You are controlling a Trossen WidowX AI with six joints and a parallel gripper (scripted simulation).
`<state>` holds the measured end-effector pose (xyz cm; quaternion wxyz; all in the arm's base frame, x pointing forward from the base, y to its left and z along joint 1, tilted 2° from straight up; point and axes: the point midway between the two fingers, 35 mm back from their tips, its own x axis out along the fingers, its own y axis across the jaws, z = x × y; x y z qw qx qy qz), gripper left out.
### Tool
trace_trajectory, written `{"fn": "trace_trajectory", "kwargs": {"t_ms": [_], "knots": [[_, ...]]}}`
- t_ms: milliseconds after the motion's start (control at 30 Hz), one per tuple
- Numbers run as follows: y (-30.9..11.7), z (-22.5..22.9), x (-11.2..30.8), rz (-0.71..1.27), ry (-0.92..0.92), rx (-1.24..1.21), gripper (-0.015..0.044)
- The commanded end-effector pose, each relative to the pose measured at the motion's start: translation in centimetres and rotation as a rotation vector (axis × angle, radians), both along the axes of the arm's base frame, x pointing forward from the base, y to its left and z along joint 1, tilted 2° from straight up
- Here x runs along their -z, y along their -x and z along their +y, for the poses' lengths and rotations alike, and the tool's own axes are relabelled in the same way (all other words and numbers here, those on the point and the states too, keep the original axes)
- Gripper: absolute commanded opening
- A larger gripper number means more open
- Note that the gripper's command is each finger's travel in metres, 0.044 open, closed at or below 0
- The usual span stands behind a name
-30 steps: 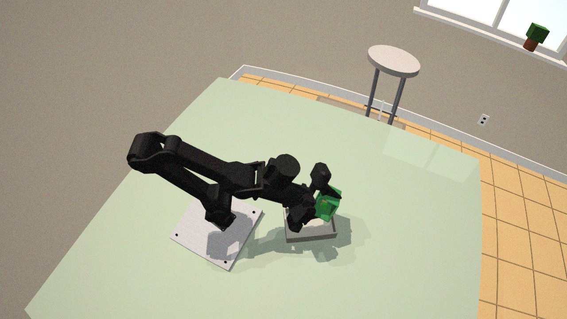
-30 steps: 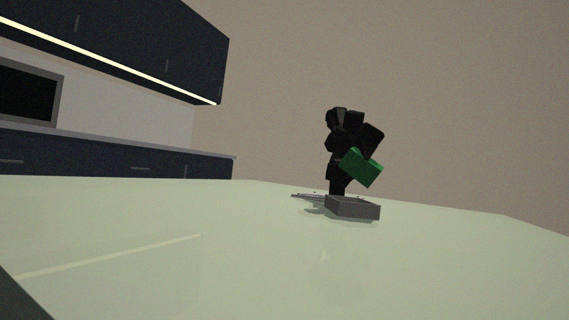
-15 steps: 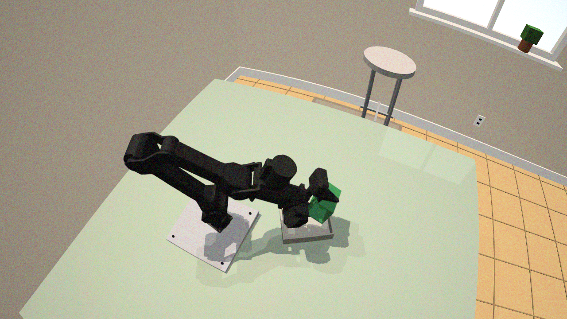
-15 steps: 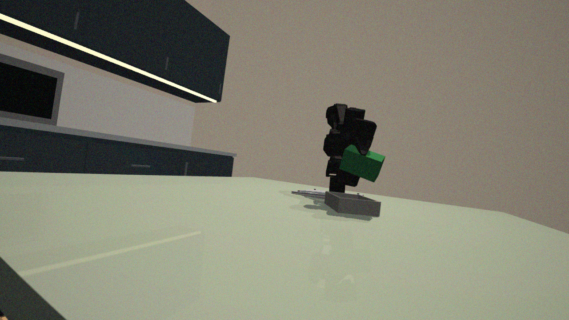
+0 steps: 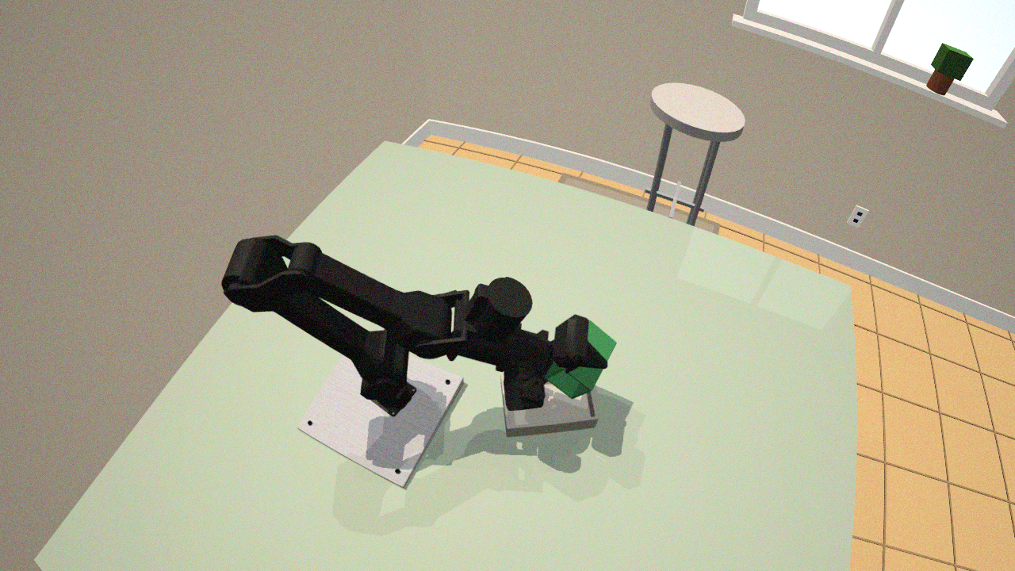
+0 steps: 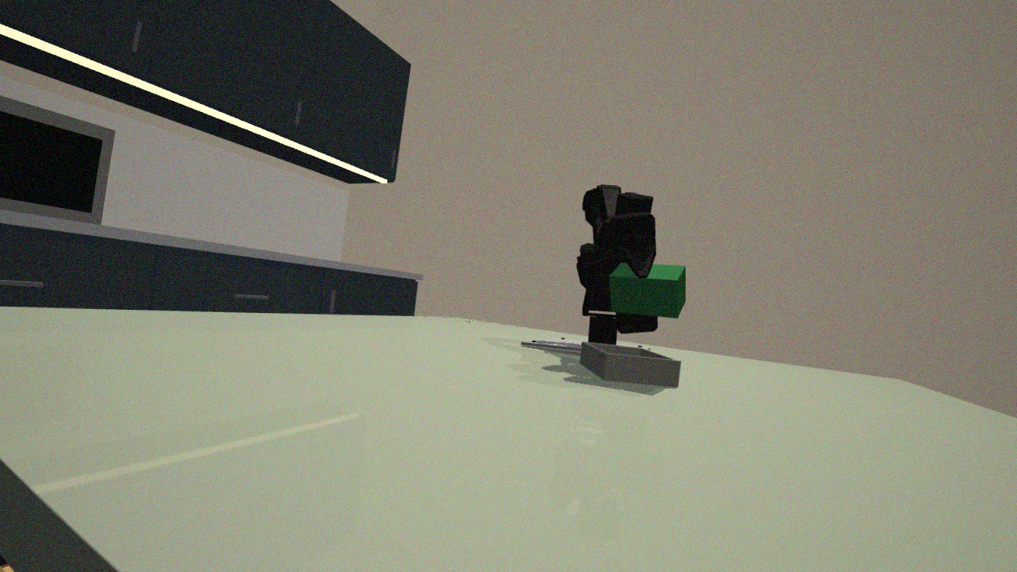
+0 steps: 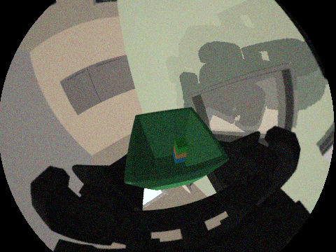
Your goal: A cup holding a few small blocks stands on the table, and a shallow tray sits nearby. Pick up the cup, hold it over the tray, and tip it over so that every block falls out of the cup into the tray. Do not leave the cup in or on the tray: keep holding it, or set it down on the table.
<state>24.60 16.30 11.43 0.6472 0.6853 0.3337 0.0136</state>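
Observation:
My gripper (image 5: 569, 377) (image 6: 643, 299) (image 7: 166, 140) is shut on the green cup (image 5: 601, 343) (image 6: 664, 297) (image 7: 164, 127), with a finger on either side of it. The cup hangs in the air above the far right part of the tray, tipped onto its side. Its mouth faces the wrist camera. Inside it, a green block (image 7: 180, 143), an orange block (image 7: 180, 154) and a blue block (image 7: 179, 160) sit close together. The shallow grey tray (image 5: 550, 428) (image 6: 642, 371) (image 7: 288, 101) stands below. No block shows in its visible part; the arm and cup hide some of it.
The arm's pale base plate (image 5: 340, 411) lies left of the tray in the top view. The arm's wrist hangs low over the tray's left side. The tabletop (image 5: 710, 461) (image 6: 462, 462) extends around the tray. A round stool (image 5: 699, 109) stands beyond the table's far edge.

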Motion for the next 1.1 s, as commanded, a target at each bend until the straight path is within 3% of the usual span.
{"fn": "trace_trajectory", "kwargs": {"t_ms": [0, 1067], "knots": [[-0.06, 0.02, -0.06, 0.033, -0.063, 0.034, 0.0000], [-0.18, 0.17, 0.10, 0.365, -0.607, 0.321, 0.0000]]}}
